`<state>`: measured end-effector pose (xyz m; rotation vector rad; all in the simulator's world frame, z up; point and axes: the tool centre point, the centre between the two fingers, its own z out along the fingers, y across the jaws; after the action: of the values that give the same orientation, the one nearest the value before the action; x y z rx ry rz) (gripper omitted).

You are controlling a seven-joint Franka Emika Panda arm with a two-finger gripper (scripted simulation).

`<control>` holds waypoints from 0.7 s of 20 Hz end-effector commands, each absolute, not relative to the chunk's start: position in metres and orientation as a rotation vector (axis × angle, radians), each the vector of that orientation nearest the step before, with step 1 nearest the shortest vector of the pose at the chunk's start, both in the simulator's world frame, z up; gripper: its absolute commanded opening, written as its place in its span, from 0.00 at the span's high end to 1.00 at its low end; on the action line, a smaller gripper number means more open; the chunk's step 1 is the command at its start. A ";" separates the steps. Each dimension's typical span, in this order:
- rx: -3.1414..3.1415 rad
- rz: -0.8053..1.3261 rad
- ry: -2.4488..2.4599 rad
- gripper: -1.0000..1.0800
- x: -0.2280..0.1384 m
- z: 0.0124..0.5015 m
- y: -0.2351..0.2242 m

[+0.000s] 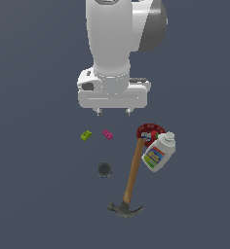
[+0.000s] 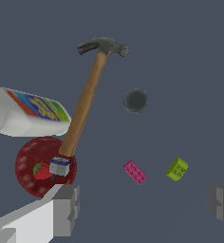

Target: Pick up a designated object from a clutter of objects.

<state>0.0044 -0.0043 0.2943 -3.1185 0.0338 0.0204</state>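
Left to right in the exterior view: green brick (image 1: 86, 135) first, then pink brick (image 1: 107, 134) just beside it but apart, dark ball (image 1: 105, 169) below those two in the picture, then the hammer (image 1: 130, 181), red round item (image 1: 149, 133) and white bottle (image 1: 159, 152) bunched on the exterior view's right. The surface under them is plain dark grey with no edge or corner in view, so nothing to place against. Claw (image 1: 113, 112) hangs above the clutter, wide open and holding nothing; in the wrist view its two grey fingers (image 2: 65, 209) stand far apart with the pink and green bricks between them. Key relation: the green brick sits off the claw's centreline toward the exterior view's left and a little nearer that camera, just outside the left fingertip in that view. In the wrist view, green brick (image 2: 177, 169) lies closer to the finger at the picture edge than to the other, with pink brick (image 2: 135, 172) nearer the middle of the gap. My read: the claw needs a sideways shift toward green before descending, otherwise pink is the likelier catch. Brick itself: lime-green, stubby block, faint studs on the upper face, lying skewed to the finger line; long axis hard to call at this size. Single arm, so no choice there.
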 end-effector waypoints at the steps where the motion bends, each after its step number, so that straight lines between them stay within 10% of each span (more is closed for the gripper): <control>1: -3.119 0.020 0.034 0.04 0.004 0.294 -0.004; 14: -3.113 0.024 0.002 0.04 0.003 0.293 -0.012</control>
<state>0.0026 -0.0117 0.2929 -3.1128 0.0036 0.0239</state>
